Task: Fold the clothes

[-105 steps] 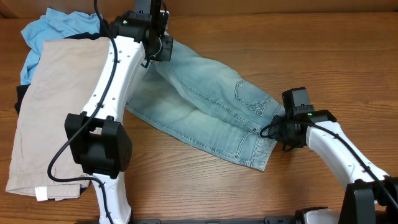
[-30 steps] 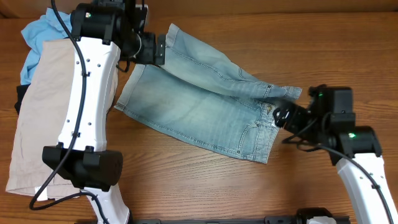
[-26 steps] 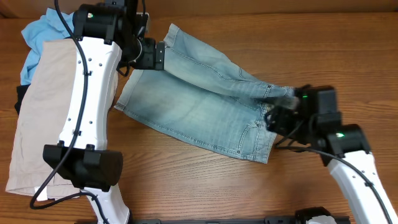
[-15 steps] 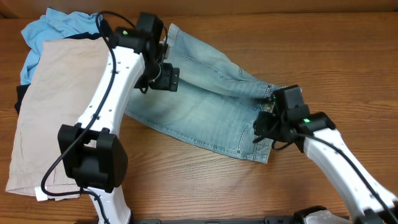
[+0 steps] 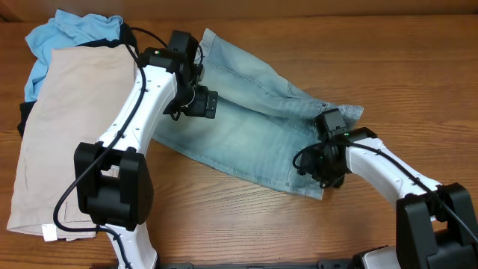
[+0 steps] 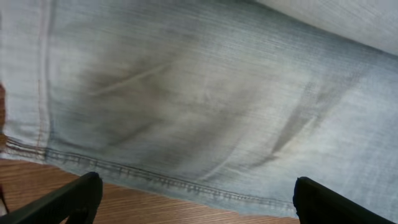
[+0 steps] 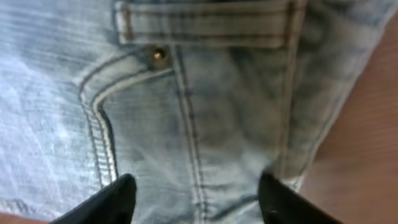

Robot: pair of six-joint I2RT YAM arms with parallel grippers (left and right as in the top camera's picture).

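The light-wash denim shorts (image 5: 254, 127) lie spread across the middle of the table, with the waist end toward the right. My left gripper (image 5: 199, 101) hovers open over their upper-left part. In the left wrist view its fingers (image 6: 68, 202) stand wide apart over the stitched hem (image 6: 186, 183) and the wood. My right gripper (image 5: 317, 161) is over the waist end, open. The right wrist view shows a pocket seam and a rivet (image 7: 160, 55) ahead of it, and the denim (image 7: 205, 112) lies flat between the fingertips (image 7: 106, 202). Neither gripper is pinching any cloth.
Beige shorts (image 5: 67, 127) lie at the left, partly under my left arm. A sky-blue top (image 5: 71, 33) and a black garment (image 5: 25, 119) stick out from beneath them. Bare wooden table (image 5: 403, 67) lies to the right of the denim and along the front.
My left gripper moved down from the shorts' top-left edge onto the denim. My right gripper swung left and down onto the waist end. The shorts shifted and spread out more.
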